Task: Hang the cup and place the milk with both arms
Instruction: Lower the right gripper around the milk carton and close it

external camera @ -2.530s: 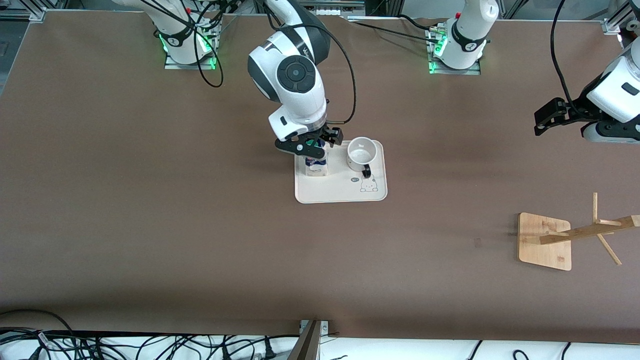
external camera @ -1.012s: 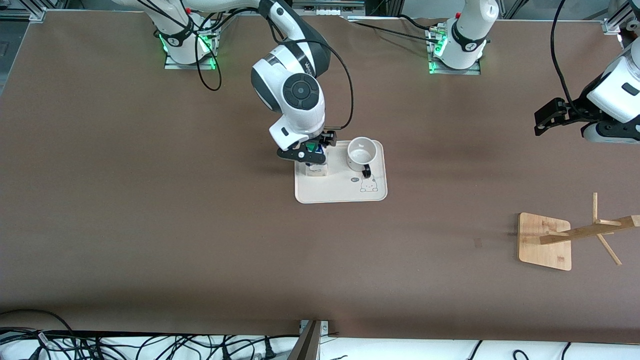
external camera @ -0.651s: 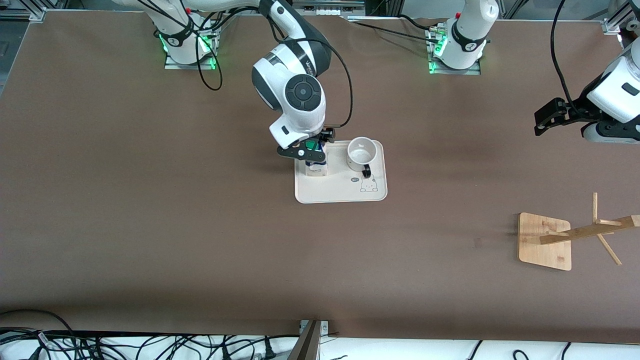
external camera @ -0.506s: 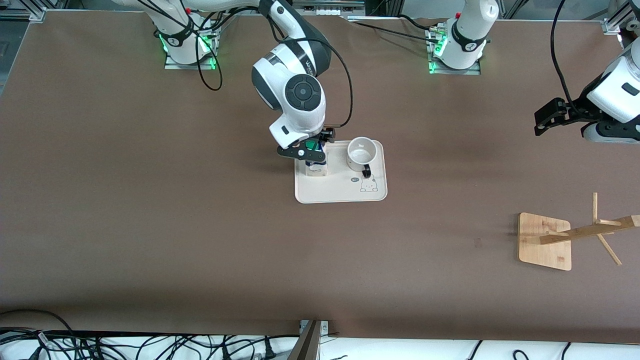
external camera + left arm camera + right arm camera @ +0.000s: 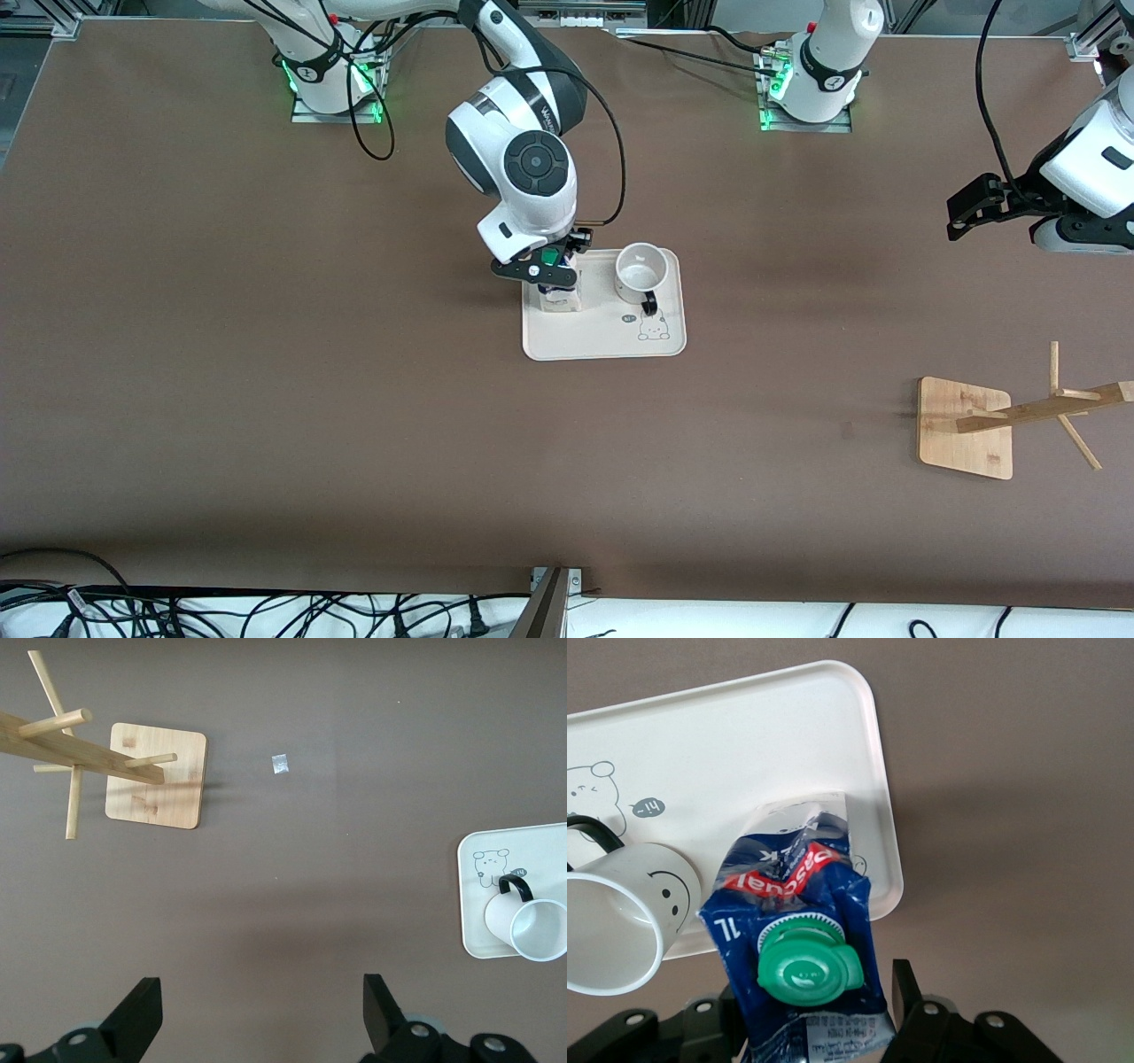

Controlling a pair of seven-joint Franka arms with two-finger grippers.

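The milk (image 5: 562, 297) stands upright on the cream tray (image 5: 602, 341) in the middle of the desk (image 5: 266, 372), at the tray's end toward the right arm. The right pincer (image 5: 547, 268) is down around the carton's top, a finger on each side. The wrist view shows the blue top creased between the fingers, but the pincer is still closing on the carton, which is not yet lifted.

The cup (image 5: 640, 268) sits beside the milk on the same tray, mouth up, with its black handle toward the front camera and nothing touching it.

The wooden rack (image 5: 967, 428) stands well apart, toward the left arm's end of the desk, its pegs bare. The left pincer (image 5: 961, 217) waits in the air over bare desk, released.

So nothing is finished. The milk has yet to be carried off and set down, and the cup has yet to be picked up and hung.
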